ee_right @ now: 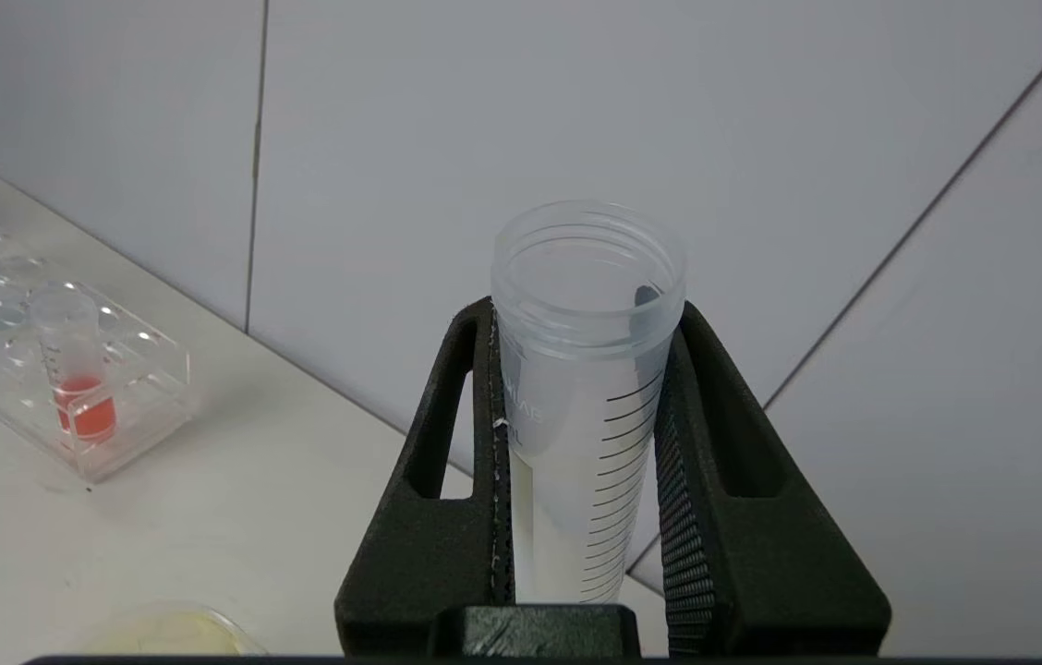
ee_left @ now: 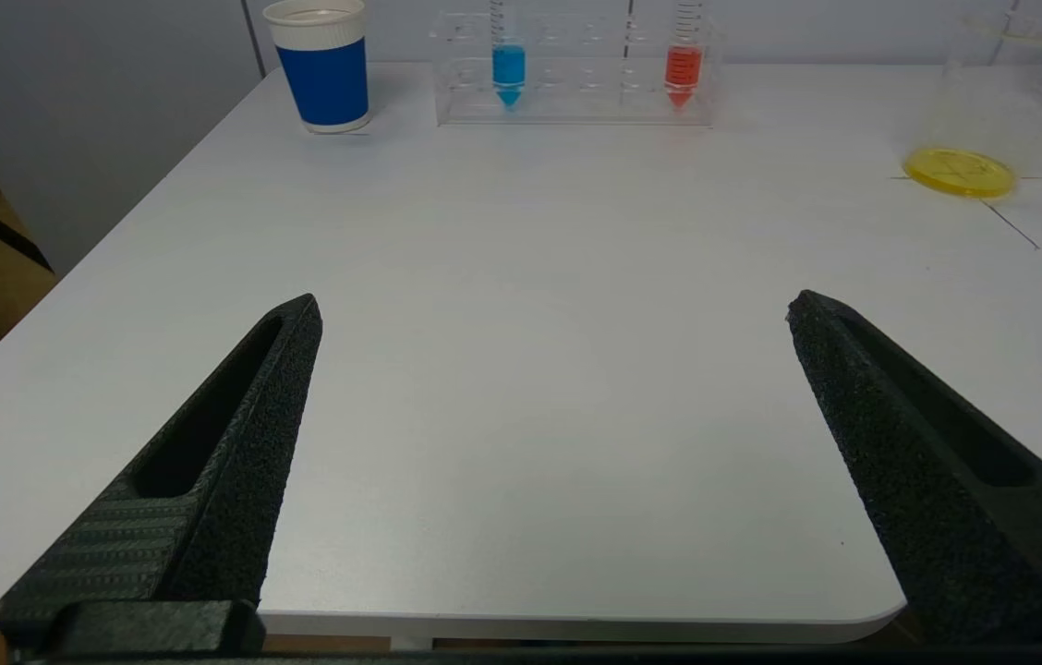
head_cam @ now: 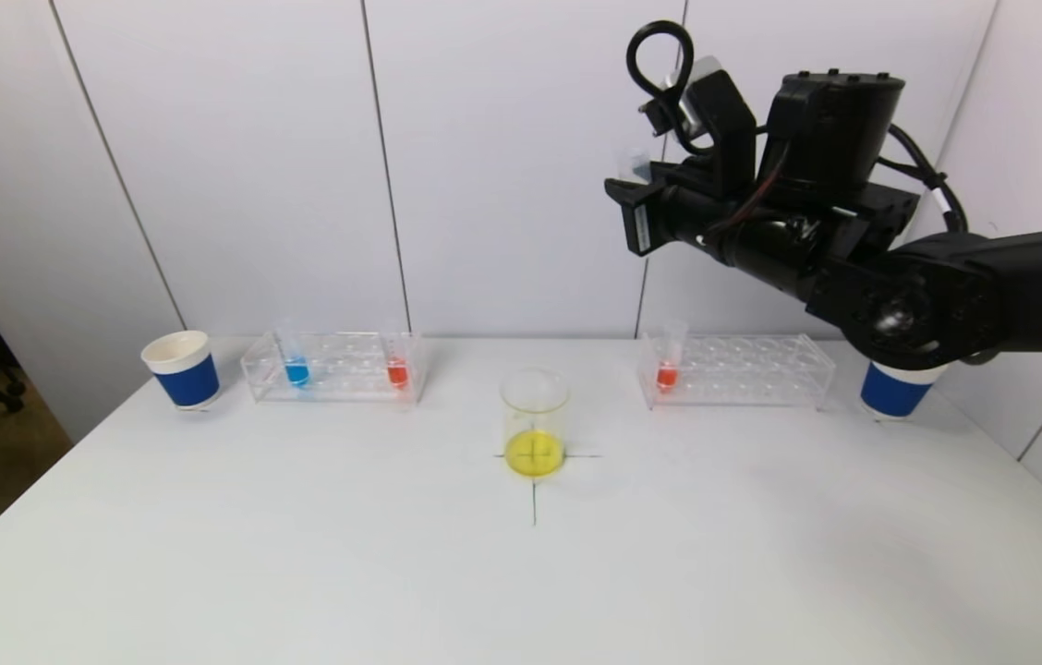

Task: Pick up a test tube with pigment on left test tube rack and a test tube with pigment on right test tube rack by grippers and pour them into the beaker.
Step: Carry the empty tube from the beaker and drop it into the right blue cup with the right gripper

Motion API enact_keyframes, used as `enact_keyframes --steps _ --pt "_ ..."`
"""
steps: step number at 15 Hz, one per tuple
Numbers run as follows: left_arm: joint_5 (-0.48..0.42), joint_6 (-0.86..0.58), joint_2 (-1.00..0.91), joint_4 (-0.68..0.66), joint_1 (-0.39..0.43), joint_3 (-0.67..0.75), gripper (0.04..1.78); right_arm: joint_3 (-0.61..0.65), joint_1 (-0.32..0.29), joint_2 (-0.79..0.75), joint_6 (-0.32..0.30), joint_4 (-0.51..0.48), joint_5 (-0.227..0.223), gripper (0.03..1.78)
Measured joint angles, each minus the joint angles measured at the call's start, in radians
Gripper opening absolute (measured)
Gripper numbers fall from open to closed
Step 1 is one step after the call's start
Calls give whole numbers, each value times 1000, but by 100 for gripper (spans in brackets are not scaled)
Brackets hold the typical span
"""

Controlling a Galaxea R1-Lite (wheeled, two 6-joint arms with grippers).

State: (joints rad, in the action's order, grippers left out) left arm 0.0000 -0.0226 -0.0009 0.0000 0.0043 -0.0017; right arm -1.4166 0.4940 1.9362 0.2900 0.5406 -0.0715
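High above the table, to the right of the beaker (head_cam: 535, 425), my right gripper (head_cam: 629, 196) is shut on a clear, empty-looking graduated test tube (ee_right: 576, 388), whose open mouth points upward. The beaker holds yellow liquid at its bottom. The left test tube rack (head_cam: 336, 365) holds a blue-filled tube (head_cam: 296, 365) and a red-filled tube (head_cam: 397, 368). One orange-red tube (head_cam: 668, 365) stands in the right test tube rack (head_cam: 743, 369). My left gripper (ee_left: 553, 303) is open over the table's front left edge, empty, and does not show in the head view.
A blue paper cup (head_cam: 181, 369) stands left of the left rack. Another blue cup (head_cam: 895, 388) stands right of the right rack, partly behind my right arm. A black cross is marked on the white table (head_cam: 521, 573) under the beaker.
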Motion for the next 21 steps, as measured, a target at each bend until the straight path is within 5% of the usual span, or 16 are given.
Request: enact_keyframes --steps 4,10,14,21 --pt "0 0 0 0 0 0 176 -76 -56 -94 -129 -268 -27 50" --pt "0 0 0 0 0 0 176 -109 -241 -205 -210 -414 -16 50" --pt "0 0 0 0 0 0 176 -106 -387 -251 -239 -431 0 50" --pt "0 0 0 0 0 0 176 -98 -627 -234 -293 -416 93 50"
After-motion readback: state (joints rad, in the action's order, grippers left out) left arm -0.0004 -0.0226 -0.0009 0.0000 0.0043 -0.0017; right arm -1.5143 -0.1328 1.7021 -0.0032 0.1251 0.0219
